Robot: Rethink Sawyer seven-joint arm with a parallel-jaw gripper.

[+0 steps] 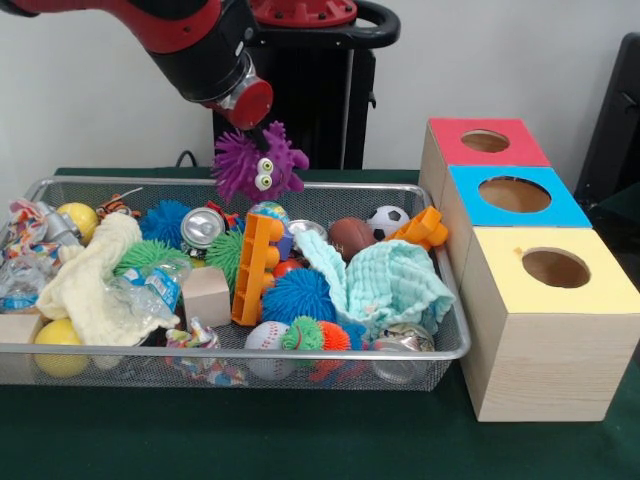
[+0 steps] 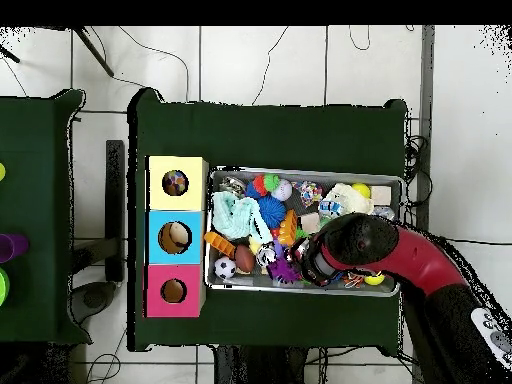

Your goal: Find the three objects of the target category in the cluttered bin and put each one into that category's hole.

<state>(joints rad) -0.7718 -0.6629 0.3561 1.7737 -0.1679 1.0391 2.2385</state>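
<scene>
A purple spiky toy with googly eyes (image 1: 258,163) hangs in the air above the far rim of the wire bin (image 1: 240,352). My gripper (image 1: 263,134) is shut on its top, and the toy hides most of the fingers. Seen from overhead, the purple toy (image 2: 284,268) shows at the end of the arm, over the bin's lower left part. To one side of the bin stand three wooden boxes with round holes: red (image 1: 486,141), blue (image 1: 514,194) and yellow (image 1: 555,267). In the overhead view, something lies inside the yellow hole (image 2: 175,183) and the blue hole (image 2: 174,237).
The bin is packed with several spiky balls, a blue one (image 1: 298,295) among them. There is also an orange plastic piece (image 1: 256,268), a mint cloth (image 1: 388,283), a cream cloth (image 1: 95,280), a soccer ball (image 1: 388,221), a can (image 1: 202,228) and a wooden block (image 1: 207,295).
</scene>
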